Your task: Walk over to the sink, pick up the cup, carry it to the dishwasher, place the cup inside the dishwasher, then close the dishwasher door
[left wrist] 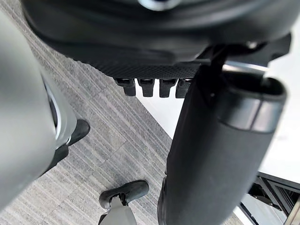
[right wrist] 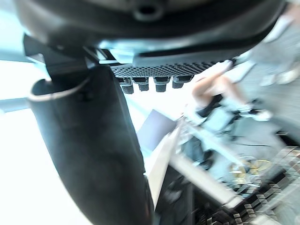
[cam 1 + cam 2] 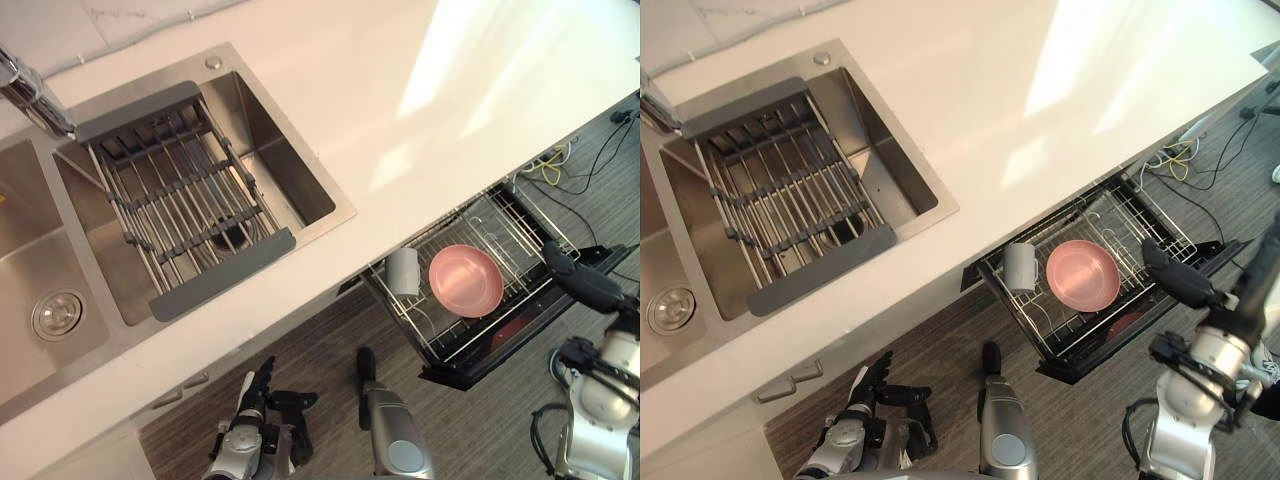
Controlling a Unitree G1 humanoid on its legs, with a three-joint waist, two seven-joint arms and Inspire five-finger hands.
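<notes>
Left hand [image 3: 262,395]: low over the striped floor [image 3: 330,340], on the sink side of the dishwasher [image 3: 470,372] and well apart from it. Fingers straight, thumb spread, nothing held. In its wrist view the thumb hides much of what lies past it.

Right hand [image 3: 583,278]: at the outer edge of the open dishwasher, fingers stretched out together, empty. Whether it touches the edge cannot be told; its own wrist view is too blurred to help.

Wire basket [image 3: 510,225]: drawn out of the dishwasher, its inner end cut off under the counter [image 3: 400,90].

Cup [image 3: 404,272]: pale, inside the basket at the corner nearest the sink, just beside the plate. Upright or tipped cannot be told.

Plate [image 3: 466,281]: pink, round, in the middle of the basket.

Yellow wire [image 3: 552,168]: on the floor beyond the dishwasher, partly hidden by the counter.

Sink [image 3: 290,150]: steel, set in the white counter, well away from the dishwasher. A grey drying rack [image 3: 180,190] lies across it, hiding most of the bottom.

Tap [image 3: 30,95]: behind the sink, cut off by the frame.
</notes>
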